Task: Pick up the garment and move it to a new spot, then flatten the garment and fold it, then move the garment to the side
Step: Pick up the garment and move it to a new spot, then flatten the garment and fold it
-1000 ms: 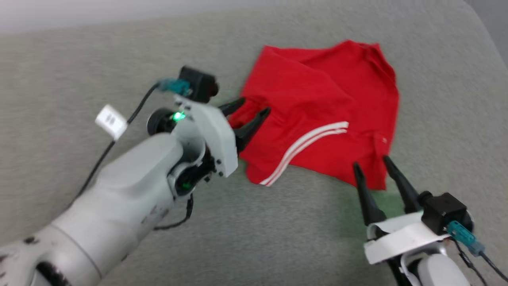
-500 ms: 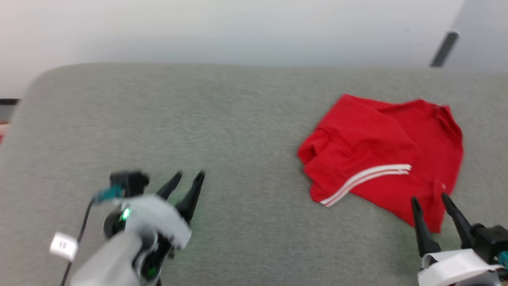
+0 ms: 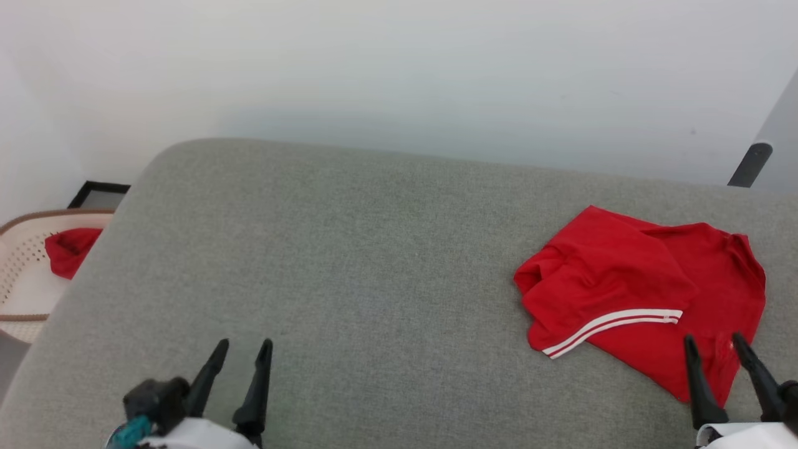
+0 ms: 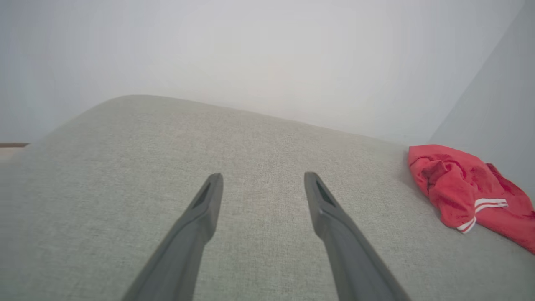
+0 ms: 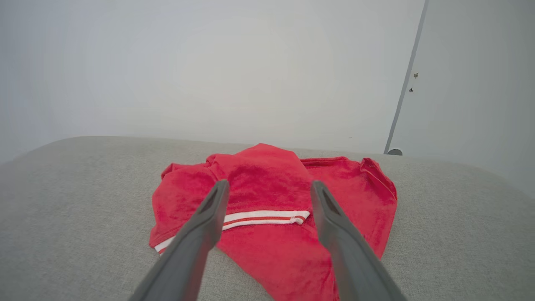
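Note:
The red garment [image 3: 642,305] lies folded into a loose bundle at the right side of the grey cushion, a white-and-red striped trim across its front; its number is hidden. From the left wrist view the garment [image 4: 468,192] sits far off to the right. My right gripper [image 3: 714,343] stands open at the garment's near edge, and in the right wrist view the garment [image 5: 271,184] lies just beyond my open right gripper [image 5: 269,186], apart from the fingers. My left gripper [image 3: 244,346] is open and empty over bare cushion at the lower left; the left gripper [image 4: 263,179] holds nothing.
The grey cushion [image 3: 349,280] has a rounded far edge against a pale wall. Beyond its left end stands a cream perforated basket [image 3: 19,274] holding a small plain red cloth [image 3: 68,249]. A dark leg [image 3: 748,163] leans at the far right.
The camera has tilted up and turned left. My left gripper has moved away from the garment's left edge and drawn back to the lower left. The garment stays on the cushion.

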